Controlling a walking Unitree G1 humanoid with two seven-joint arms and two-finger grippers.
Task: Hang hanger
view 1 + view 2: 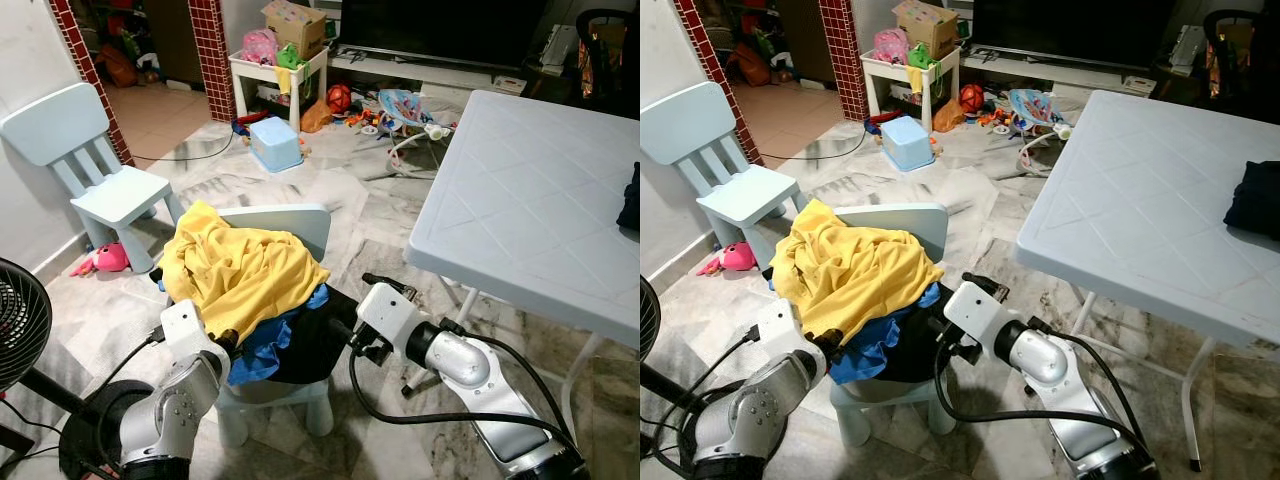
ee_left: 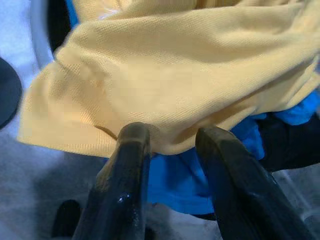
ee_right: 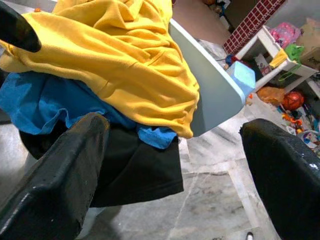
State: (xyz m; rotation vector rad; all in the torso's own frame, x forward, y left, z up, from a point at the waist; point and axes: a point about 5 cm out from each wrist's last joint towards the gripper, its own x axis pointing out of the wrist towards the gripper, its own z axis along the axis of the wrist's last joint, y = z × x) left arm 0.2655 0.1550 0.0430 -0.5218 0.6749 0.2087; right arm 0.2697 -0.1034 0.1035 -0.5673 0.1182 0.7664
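Note:
A small pale blue chair (image 1: 303, 224) stands just before me, heaped with clothes. A yellow shirt (image 1: 235, 265) lies on top, over a blue garment (image 1: 262, 352) and a black one (image 1: 315, 345). My left gripper (image 1: 226, 346) is at the pile's front left. In the left wrist view this gripper (image 2: 172, 136) is open, its fingertips (image 2: 134, 134) at the hem of the yellow shirt (image 2: 175, 75). At the pile's right side my right gripper (image 1: 347, 334) stands wide open; in the right wrist view its fingers (image 3: 75, 150) frame the black cloth (image 3: 145, 175).
A white table (image 1: 530, 190) stands close on the right, with a dark cloth (image 1: 631, 200) at its far edge. At the left are a second pale blue chair (image 1: 105, 170), a pink toy (image 1: 105, 258) and a black fan (image 1: 20, 320). Toys and a blue tub (image 1: 275, 143) litter the floor behind.

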